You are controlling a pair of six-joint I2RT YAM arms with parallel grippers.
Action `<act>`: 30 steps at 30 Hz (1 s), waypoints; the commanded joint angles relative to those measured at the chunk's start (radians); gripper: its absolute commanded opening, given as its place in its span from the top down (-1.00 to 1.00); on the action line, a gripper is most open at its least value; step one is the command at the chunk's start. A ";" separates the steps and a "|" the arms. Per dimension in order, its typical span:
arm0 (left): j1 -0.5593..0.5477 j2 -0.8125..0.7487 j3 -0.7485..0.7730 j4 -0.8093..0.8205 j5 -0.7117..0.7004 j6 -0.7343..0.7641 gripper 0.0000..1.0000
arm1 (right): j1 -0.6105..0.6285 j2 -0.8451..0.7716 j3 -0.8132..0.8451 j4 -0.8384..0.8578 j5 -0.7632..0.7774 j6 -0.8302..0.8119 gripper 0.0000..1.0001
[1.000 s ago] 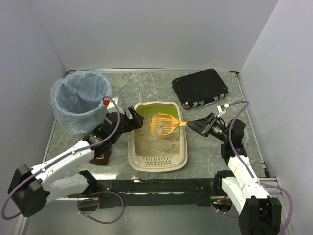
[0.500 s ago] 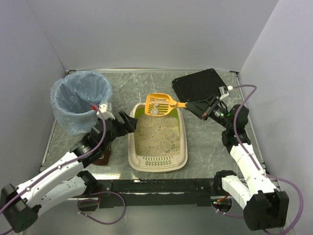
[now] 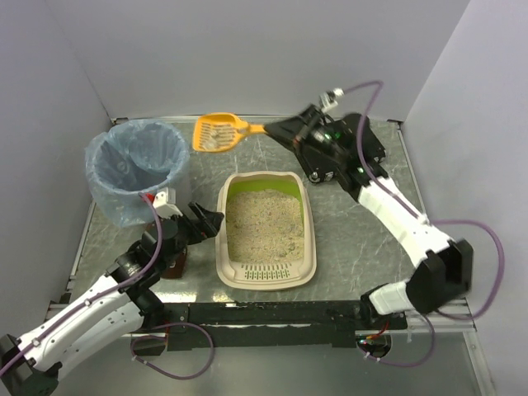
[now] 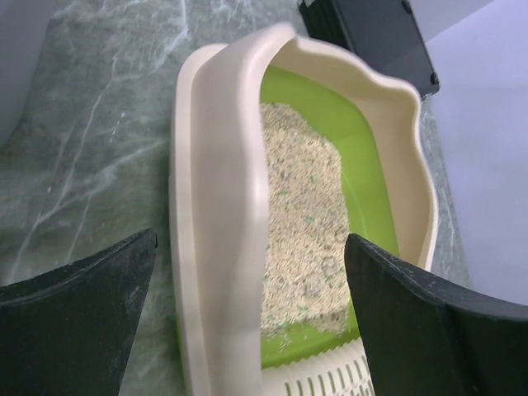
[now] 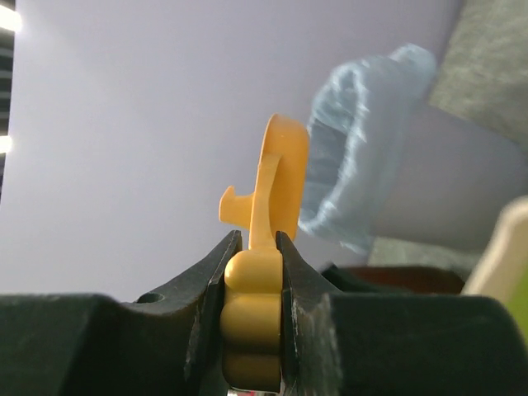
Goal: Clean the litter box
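Observation:
The litter box (image 3: 266, 274) is a beige tray with a lime-green inner wall and sandy granules, lying mid-table; its rim (image 4: 216, 206) fills the left wrist view. My left gripper (image 3: 202, 221) stands open just left of the box's left rim, its jaws wide apart and holding nothing. My right gripper (image 3: 276, 128) is shut on the handle of an orange slotted scoop (image 3: 216, 133), held high at the back between the box and the bin. The scoop's handle (image 5: 252, 313) sits clamped between the black fingers (image 5: 206, 318). Pale lumps lie in the scoop's bowl.
A round bin lined with a blue bag (image 3: 136, 169) stands at the back left, also seen as the blue bag (image 5: 363, 157) beyond the scoop. A black case (image 3: 340, 148) lies at the back right, partly under the right arm. A dark brown object (image 3: 173, 266) sits under the left arm.
The right arm lifted the scoop out of the litter box and carried it up and leftward toward the bin. The left gripper drew back a little along the box's left side.

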 commanded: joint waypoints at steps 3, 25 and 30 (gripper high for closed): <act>-0.006 -0.054 -0.054 -0.004 0.052 -0.063 -0.99 | 0.126 0.303 0.469 -0.167 0.127 -0.127 1.00; -0.013 -0.024 -0.085 0.065 0.109 -0.099 -0.99 | 0.446 0.588 0.917 -0.228 0.242 -1.366 0.94; -0.014 0.029 -0.054 0.077 0.077 -0.089 -0.99 | 0.404 0.514 0.876 -0.147 0.204 -1.070 0.94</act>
